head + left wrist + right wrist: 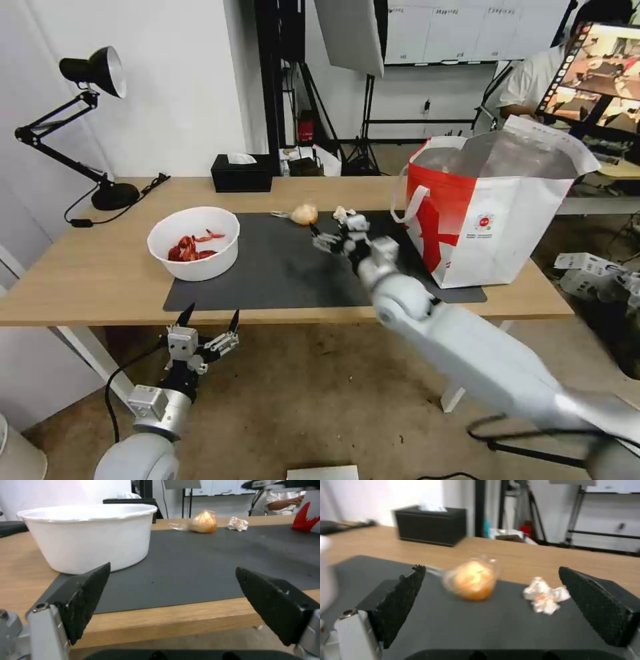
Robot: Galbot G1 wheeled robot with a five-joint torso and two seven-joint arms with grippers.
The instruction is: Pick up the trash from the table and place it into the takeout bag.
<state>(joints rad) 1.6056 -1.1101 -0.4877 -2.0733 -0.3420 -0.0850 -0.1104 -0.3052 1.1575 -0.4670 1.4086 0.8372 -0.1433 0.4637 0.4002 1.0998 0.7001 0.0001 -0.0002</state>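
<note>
Presumably approaching: right gripper (490,610), fingers spread, should centre on small bag (471,580), clear of tissue (545,597); left gripper (208,325) spread, idle in front of worktop (80,267).

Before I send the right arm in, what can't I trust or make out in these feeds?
- Takeout bag contents: head view, its own walls hide the inside.
- Right gripper: head view, motion-blurred; open over the mat in the right wrist view.
- Small clear bag with an orange-yellow lump: blurred, contents unclear.
- White bowl: left wrist view, wall hides the inside.
- Left gripper: open, in front of the table edge.
</note>
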